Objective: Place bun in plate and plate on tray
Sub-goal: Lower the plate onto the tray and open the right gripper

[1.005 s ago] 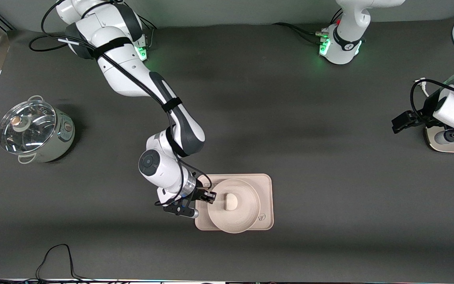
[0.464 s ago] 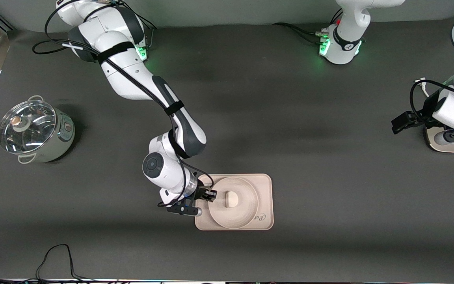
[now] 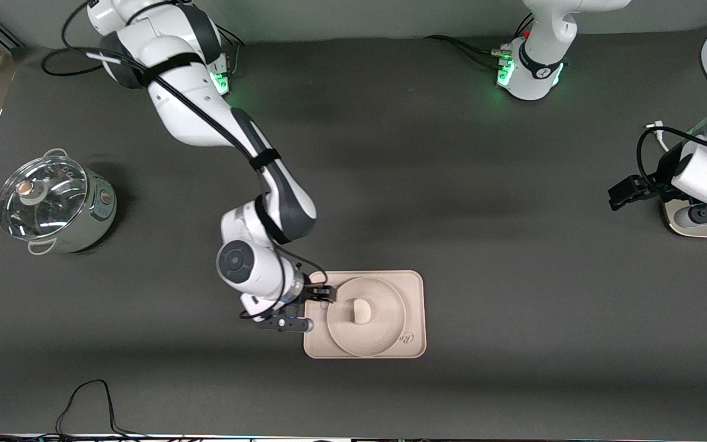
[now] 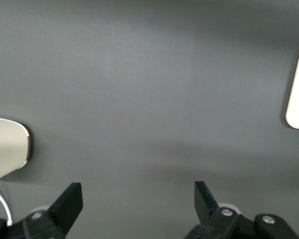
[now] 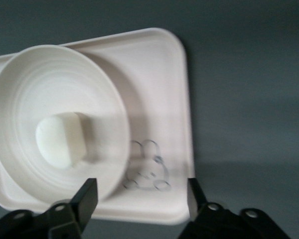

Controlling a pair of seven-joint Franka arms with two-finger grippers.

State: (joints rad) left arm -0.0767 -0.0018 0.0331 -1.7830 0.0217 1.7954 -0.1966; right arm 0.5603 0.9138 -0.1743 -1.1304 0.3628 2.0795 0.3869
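The cream-beige plate (image 3: 384, 331) lies on the cream-pink tray (image 3: 412, 285) near the front of the table. The white bun (image 3: 361, 311) sits in the middle of the plate. My right gripper (image 3: 321, 294) is open and empty, over the tray's edge toward the right arm's end, just clear of the plate's rim. In the right wrist view, the gripper (image 5: 139, 194) looks over the plate (image 5: 35, 79), the bun (image 5: 62, 139) and the tray (image 5: 159, 74) with its rabbit drawing. My left gripper (image 3: 622, 194) waits open and empty at its end of the table, over bare mat (image 4: 138, 199).
A cream-white electric pot with a glass lid (image 3: 53, 205) stands toward the right arm's end of the table. A cream flat object (image 3: 706, 228) lies under the left arm. Black cables (image 3: 89, 399) lie by the table's front edge.
The plate with the bun slid a little farther from the front camera and now lies within the tray. My right gripper has let go of the plate's rim and drawn back. The left arm barely moved.
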